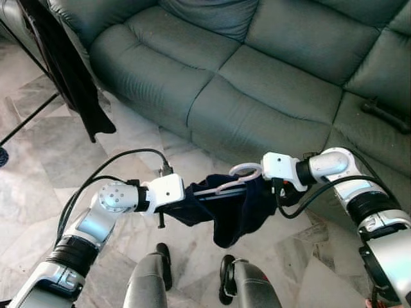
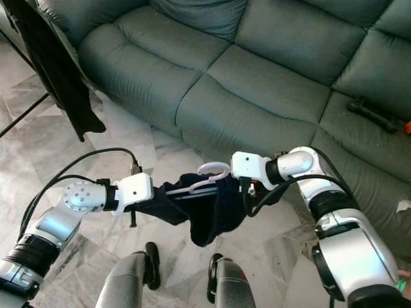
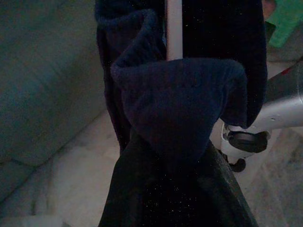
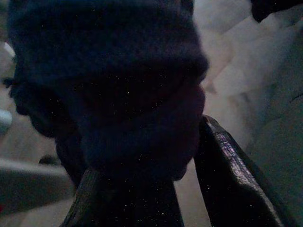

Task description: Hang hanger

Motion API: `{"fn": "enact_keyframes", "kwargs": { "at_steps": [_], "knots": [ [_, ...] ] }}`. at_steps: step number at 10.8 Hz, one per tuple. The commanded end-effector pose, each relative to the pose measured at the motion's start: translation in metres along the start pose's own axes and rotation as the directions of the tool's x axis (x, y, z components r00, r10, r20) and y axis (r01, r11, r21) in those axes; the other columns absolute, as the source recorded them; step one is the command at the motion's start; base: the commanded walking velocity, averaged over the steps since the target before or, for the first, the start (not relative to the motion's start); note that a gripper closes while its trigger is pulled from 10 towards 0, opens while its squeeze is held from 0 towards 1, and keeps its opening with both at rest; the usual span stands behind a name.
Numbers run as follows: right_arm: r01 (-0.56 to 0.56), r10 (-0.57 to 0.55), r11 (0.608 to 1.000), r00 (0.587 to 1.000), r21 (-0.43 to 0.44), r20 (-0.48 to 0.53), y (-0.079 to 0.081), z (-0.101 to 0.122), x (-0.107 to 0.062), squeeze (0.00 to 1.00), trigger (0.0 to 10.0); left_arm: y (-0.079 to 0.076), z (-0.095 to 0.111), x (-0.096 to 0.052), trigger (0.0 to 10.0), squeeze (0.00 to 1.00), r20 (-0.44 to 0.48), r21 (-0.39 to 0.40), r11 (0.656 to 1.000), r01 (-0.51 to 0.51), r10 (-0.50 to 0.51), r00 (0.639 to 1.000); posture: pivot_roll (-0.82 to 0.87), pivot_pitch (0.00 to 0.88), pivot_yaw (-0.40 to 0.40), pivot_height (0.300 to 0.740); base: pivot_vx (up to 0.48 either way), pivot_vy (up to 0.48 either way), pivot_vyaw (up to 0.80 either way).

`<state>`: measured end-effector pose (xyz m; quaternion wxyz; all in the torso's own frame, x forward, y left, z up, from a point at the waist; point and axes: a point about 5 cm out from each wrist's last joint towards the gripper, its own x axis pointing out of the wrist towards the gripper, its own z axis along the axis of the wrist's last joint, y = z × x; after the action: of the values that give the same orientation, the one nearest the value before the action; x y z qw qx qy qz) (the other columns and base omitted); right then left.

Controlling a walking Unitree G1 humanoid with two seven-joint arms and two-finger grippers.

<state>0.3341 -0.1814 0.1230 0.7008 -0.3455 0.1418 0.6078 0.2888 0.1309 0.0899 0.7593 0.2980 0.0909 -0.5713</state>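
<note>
Hanger (image 1: 226, 185), light and stiff under a limp dark garment (image 1: 239, 215), hangs between both hands before the sofa (image 1: 257, 83). Left hand (image 1: 183, 202) appears clamped on one of its cloth-covered ends, right hand stands open at the cloth; the bare hook offers the surest hold.

A big grey-green sofa (image 1: 257, 70) stretches across beyond both pincers, its seat cushions just past their tips. Below the pincers, pale marble floor (image 1: 51, 192) runs out toward the left one's side. Well off from the left pincer, up in the far corner, a black garment (image 1: 67, 70) hangs down, thin black stand legs (image 1: 29, 119) angling across the floor beside it. On the sofa beyond the right pincer lies a dark bar-shaped object (image 1: 385, 115).
</note>
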Motion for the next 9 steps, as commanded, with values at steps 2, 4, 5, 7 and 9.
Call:
{"fn": "enact_keyframes", "kwargs": {
  "at_steps": [2, 4, 5, 7, 9],
  "knots": [
    [0.068, -0.068, 0.998, 0.995, 0.005, 0.071, 0.007, -0.003, 0.007, 0.0, 0.0, -0.001, 0.003, 0.001, 0.0, 0.0, 0.027, -0.002, 1.0, -0.014, 0.014, 1.0, -0.01, 0.242, -0.056, 0.74, 0.0, 0.0, 0.0],
    [0.133, -0.131, 0.99, 0.991, -0.056, 0.033, 0.004, -0.005, 0.006, 0.0, 0.0, 0.015, -0.01, -0.004, 0.0, 0.0, -0.013, 0.001, 0.99, -0.142, 0.142, 0.99, -0.01, 0.244, -0.052, 0.74, 0.0, 0.0, 0.0],
    [0.141, -0.141, 0.988, 0.99, -0.063, 0.014, 0.003, -0.006, 0.005, 0.0, 0.0, 0.018, -0.015, -0.008, 0.0, 0.0, -0.03, -0.004, 0.987, -0.162, 0.162, 0.986, -0.01, 0.244, -0.052, 0.74, 0.0, 0.0, 0.0],
    [0.139, -0.139, 0.988, 0.99, -0.067, 0.001, 0.007, -0.01, 0.006, 0.0, 0.0, 0.02, -0.015, -0.01, 0.0, 0.0, -0.024, -0.01, 0.983, -0.181, 0.181, 0.983, 0.0, 0.247, -0.048, 0.74, 0.0, 0.0, 0.0],
    [0.13, -0.131, 0.988, 0.991, -0.08, -0.012, 0.008, -0.011, 0.009, 0.0, 0.0, 0.022, -0.019, -0.009, 0.0, 0.0, -0.032, -0.008, 0.984, -0.179, 0.178, 0.983, 0.0, 0.247, -0.047, 0.74, 0.0, 0.0, 0.0]
  ]
}}
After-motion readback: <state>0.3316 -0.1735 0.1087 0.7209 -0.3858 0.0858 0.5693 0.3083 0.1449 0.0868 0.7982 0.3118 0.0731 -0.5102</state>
